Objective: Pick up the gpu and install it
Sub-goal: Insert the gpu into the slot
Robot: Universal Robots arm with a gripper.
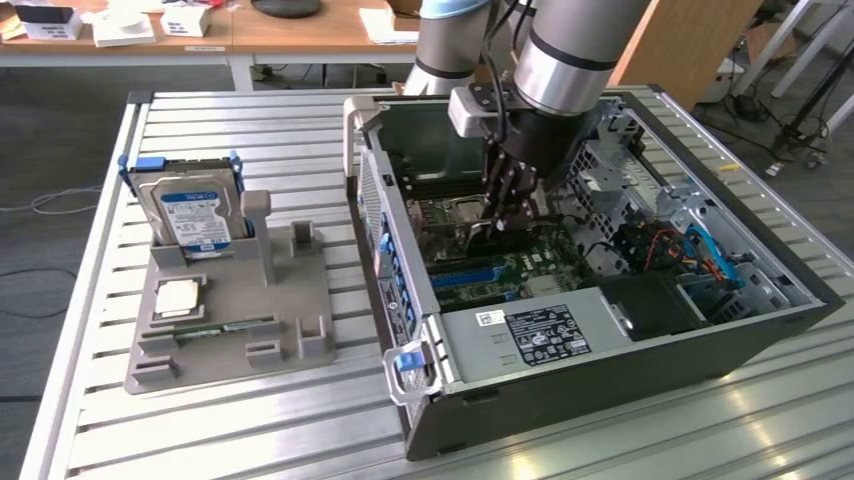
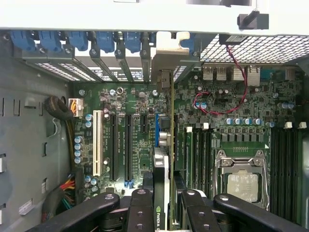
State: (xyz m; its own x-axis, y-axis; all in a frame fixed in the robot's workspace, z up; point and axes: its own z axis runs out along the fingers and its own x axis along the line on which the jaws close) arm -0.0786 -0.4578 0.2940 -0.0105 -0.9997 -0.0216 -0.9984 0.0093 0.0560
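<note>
Green gpu (image 2: 162, 174) held edge-on inside the open computer case (image 1: 641, 365).
It is pinched between the black fingers (image 2: 140, 205), its long axis run toward the rear slot brackets (image 2: 116, 63), over the motherboard (image 2: 130, 130).

'nvidia' wording and logo read on the thin green circuit-board gpu card (image 2: 161, 203), black cooler face. print on the grey metal power supply box (image 1: 470, 338) and the silver hard drive (image 1: 191, 212): illegible.
</note>
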